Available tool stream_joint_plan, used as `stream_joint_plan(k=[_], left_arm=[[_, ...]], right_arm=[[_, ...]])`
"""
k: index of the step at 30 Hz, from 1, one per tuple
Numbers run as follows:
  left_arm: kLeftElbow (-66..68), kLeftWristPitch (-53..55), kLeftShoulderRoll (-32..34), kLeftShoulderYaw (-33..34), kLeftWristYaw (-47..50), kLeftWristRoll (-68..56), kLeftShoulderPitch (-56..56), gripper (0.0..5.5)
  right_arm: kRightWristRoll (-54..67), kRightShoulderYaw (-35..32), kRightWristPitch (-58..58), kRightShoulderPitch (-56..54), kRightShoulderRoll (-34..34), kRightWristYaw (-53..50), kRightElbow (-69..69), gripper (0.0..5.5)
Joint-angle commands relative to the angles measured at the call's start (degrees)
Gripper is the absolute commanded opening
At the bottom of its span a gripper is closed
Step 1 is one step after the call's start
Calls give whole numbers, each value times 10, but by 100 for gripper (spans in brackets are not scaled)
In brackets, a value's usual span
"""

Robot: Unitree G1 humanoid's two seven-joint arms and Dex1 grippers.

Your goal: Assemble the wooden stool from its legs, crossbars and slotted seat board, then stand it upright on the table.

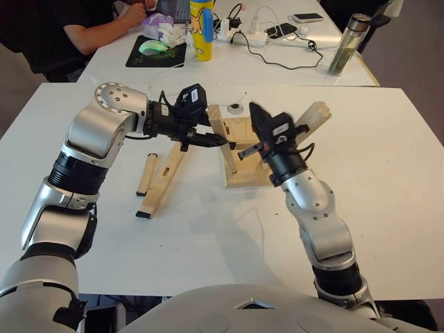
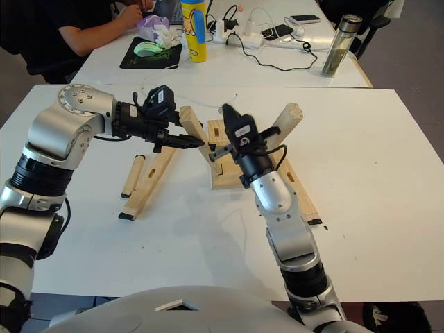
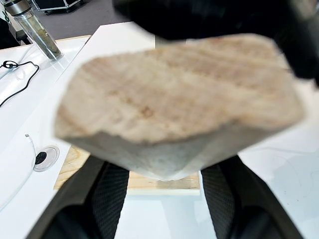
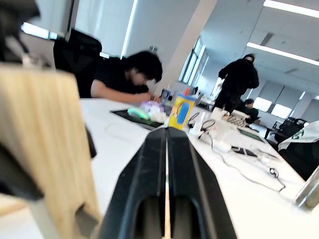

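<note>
Both head views look down over 1 table [image 1: 388,208]; the left wrist view sits very near a wooden leg [image 3: 174,104], the right looks level.

Your pale slotted seat board [image 1: 244,177] lies flat mid-table. A near leg [image 1: 217,121] rises at its near left corner, and a leaning leg [image 1: 316,114] tilts outward at the far right. Left of the board, a black-footed leg [image 1: 164,179] and a short crossbar [image 1: 146,173] lie side by side.

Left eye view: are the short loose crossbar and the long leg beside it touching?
Apart. The left eye view shows a strip of bare table between the short crossbar and the long leg.
</note>
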Motion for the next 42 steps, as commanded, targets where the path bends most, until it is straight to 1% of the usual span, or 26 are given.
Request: stream_joint_plan(k=[1,3,5,7,10,12,15,18,22,26,30,35,42], left_arm=[[34,39,-2,-49,2,39,54,207],[38,37,0,-48,1,41,55,207],[40,37,-1,-46,2,40,55,207],[36,39,1,-43,4,39,59,207],[30,43,5,-38,8,36,65,207],[29,44,6,-36,9,36,67,207],[24,47,7,-33,11,35,69,207],[22,50,8,-33,11,36,70,207],[41,40,0,-45,-3,42,53,207],[57,33,-4,-51,-13,47,41,207],[69,29,-16,-58,-15,50,29,207],[73,21,-37,-82,-8,64,31,207],[83,11,-65,-133,9,93,56,207]], right_arm=[[0,24,29,27,-13,29,32,0],[35,-2,-59,30,11,25,-2,0],[78,-21,-118,34,22,39,-48,0],[153,-34,-117,58,25,80,-75,0],[200,-35,-102,120,-20,135,-68,0],[195,-43,-115,159,-50,153,-42,0],[180,-49,-173,191,-61,161,23,0],[171,-64,-197,184,-38,134,88,0],[130,-64,-212,160,-9,84,132,0],[35,-42,-177,111,-1,24,205,0],[-26,-4,-92,92,-8,24,256,0],[-47,39,-3,102,-15,66,259,0],[-31,51,45,115,-14,84,245,0]])
